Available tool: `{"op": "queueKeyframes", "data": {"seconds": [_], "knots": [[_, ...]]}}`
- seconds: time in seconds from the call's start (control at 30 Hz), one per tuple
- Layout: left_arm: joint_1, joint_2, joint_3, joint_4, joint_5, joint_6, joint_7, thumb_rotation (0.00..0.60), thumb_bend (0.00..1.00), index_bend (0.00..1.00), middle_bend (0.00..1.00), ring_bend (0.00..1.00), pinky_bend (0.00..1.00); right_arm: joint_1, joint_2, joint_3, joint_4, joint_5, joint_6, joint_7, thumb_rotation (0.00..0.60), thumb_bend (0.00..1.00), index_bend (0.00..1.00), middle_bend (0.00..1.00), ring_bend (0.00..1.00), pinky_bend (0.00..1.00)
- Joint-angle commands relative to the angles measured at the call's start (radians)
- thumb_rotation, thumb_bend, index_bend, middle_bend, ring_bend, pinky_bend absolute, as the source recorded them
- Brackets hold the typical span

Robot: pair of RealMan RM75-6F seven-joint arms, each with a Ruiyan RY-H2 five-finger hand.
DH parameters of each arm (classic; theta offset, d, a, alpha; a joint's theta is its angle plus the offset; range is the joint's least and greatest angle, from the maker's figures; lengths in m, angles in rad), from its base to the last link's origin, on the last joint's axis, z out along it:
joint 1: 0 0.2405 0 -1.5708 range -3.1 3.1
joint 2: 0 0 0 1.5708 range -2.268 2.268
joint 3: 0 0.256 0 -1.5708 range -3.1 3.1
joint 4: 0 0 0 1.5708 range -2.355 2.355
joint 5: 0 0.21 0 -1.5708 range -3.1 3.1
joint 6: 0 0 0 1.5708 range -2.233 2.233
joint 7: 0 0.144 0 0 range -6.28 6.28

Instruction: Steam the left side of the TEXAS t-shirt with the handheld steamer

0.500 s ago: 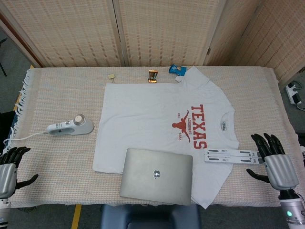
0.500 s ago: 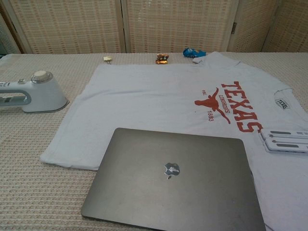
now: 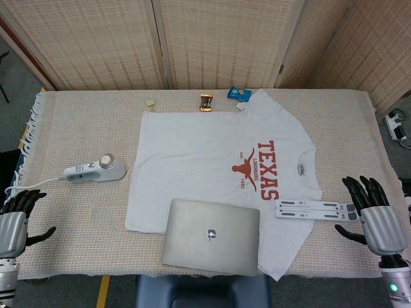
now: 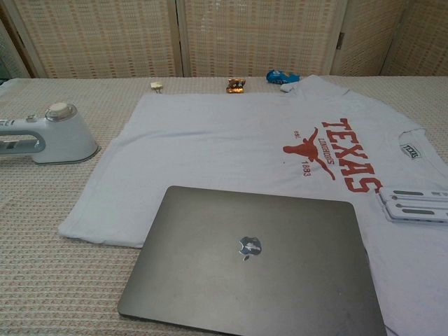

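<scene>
A white TEXAS t-shirt (image 3: 205,160) lies flat on the table, its red print toward the right; it fills the chest view too (image 4: 231,133). The white handheld steamer (image 3: 95,169) lies on the cloth left of the shirt, its cord trailing left, and shows at the left edge of the chest view (image 4: 49,136). My left hand (image 3: 14,228) hovers open at the front left corner, well short of the steamer. My right hand (image 3: 376,218) is open at the front right edge. Neither hand shows in the chest view.
A closed grey laptop (image 3: 212,236) lies on the shirt's front hem. A white folded stand (image 3: 314,209) rests by the right sleeve. A small clip (image 3: 150,102), an orange wrapper (image 3: 206,102) and a blue packet (image 3: 239,94) sit along the back. A woven cloth (image 3: 77,128) covers the table.
Both hands have risen slightly; the left hand has also shifted a little to the right. Nothing on the table moved.
</scene>
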Motion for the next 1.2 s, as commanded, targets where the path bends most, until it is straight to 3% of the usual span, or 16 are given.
{"op": "queueKeyframes", "data": {"seconds": [0.03, 0.3, 0.4, 0.63, 0.97, 1.1, 1.2], "knots": [[-0.065, 0.002, -0.041, 0.000, -0.018, -0.073, 0.003, 0.600, 0.05, 0.28, 0.23, 0.16, 0.21, -0.001, 0.007, 0.003, -0.005, -0.001, 0.001, 0.002, 0.577, 0.03, 0.00, 0.08, 0.00, 0.00], [-0.246, -0.093, -0.168, 0.099, -0.169, -0.259, 0.080, 0.600, 0.10, 0.24, 0.21, 0.15, 0.21, -0.003, 0.010, 0.006, -0.007, -0.003, -0.002, 0.008, 0.577, 0.03, 0.00, 0.08, 0.00, 0.00], [-0.310, -0.144, -0.194, 0.163, -0.237, -0.326, 0.145, 0.600, 0.13, 0.22, 0.20, 0.15, 0.21, -0.006, 0.013, 0.007, -0.007, -0.003, 0.001, 0.012, 0.577, 0.03, 0.00, 0.08, 0.00, 0.00], [-0.404, -0.237, -0.212, 0.293, -0.350, -0.430, 0.241, 0.600, 0.15, 0.23, 0.20, 0.14, 0.21, -0.015, 0.014, 0.008, 0.000, 0.008, 0.001, 0.019, 0.577, 0.03, 0.00, 0.08, 0.00, 0.00], [-0.489, -0.360, -0.217, 0.533, -0.425, -0.518, 0.263, 0.600, 0.20, 0.29, 0.27, 0.19, 0.24, -0.007, 0.008, 0.016, 0.000, 0.020, -0.019, 0.008, 0.572, 0.03, 0.00, 0.08, 0.00, 0.00], [-0.514, -0.398, -0.220, 0.618, -0.448, -0.557, 0.257, 0.600, 0.22, 0.35, 0.34, 0.24, 0.27, -0.004, 0.005, 0.019, -0.008, 0.025, -0.028, -0.003, 0.577, 0.03, 0.00, 0.08, 0.00, 0.00], [-0.536, -0.435, -0.221, 0.696, -0.453, -0.580, 0.243, 0.600, 0.23, 0.46, 0.41, 0.29, 0.31, 0.002, 0.001, 0.020, -0.012, 0.035, -0.043, -0.012, 0.575, 0.03, 0.00, 0.08, 0.00, 0.00]]}}
